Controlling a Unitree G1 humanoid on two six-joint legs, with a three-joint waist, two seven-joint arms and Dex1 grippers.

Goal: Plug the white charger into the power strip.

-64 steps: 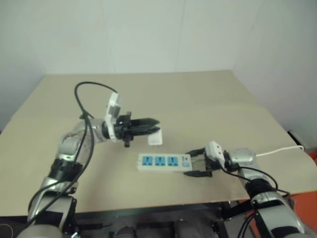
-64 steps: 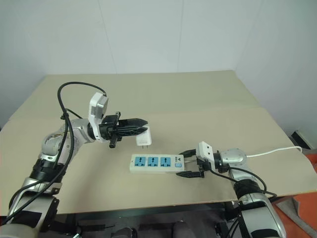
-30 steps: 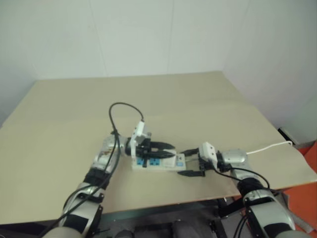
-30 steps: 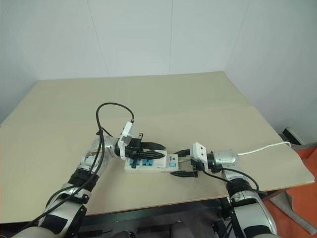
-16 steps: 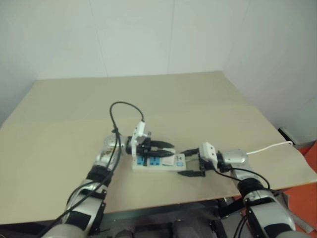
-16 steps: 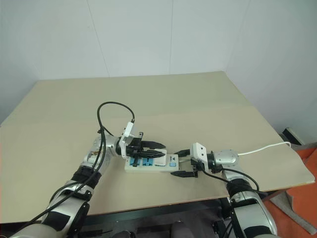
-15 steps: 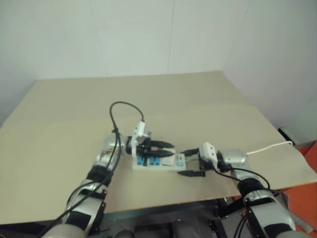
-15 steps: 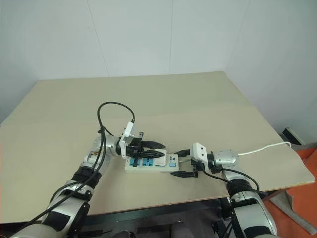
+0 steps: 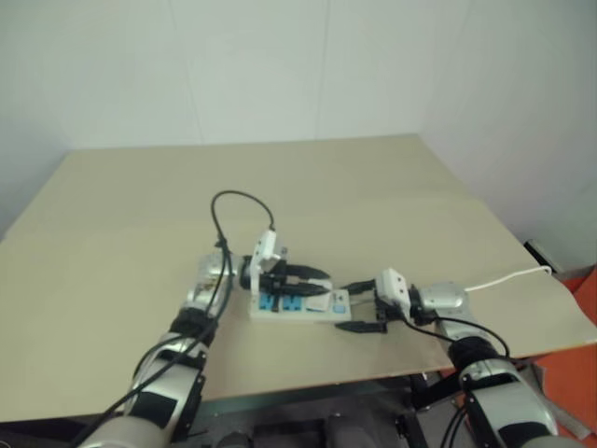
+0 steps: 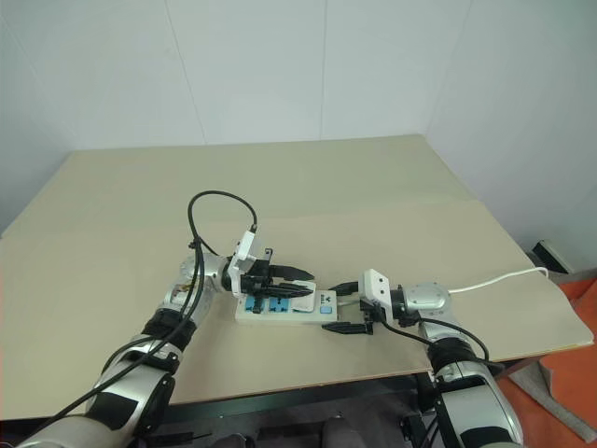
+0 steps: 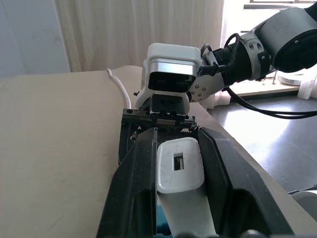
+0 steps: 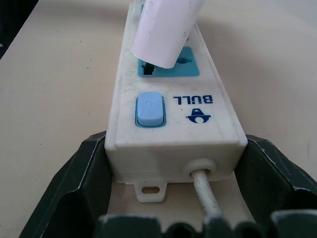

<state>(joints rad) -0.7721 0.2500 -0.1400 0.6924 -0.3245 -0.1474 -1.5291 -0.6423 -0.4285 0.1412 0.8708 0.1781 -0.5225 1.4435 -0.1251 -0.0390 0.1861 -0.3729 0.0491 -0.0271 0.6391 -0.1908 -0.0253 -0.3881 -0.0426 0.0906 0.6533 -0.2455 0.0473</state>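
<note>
White charger [image 11: 179,165] clamped in left gripper [image 11: 176,148] over power strip [image 12: 173,106] near table [image 10: 112,205] front edge. Strip's switch end bracketed between right gripper [image 12: 174,198] fingers, spread apart. Prongs best aligned squarely before pressing.

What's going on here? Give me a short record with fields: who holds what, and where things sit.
Left gripper: shut on the white charger
Charger position: over the socket nearest the switch end
Right gripper: fingers bracket the cord end of the power strip
Strip: flat on the tan table
Cord: trails toward the table's right edge
</note>
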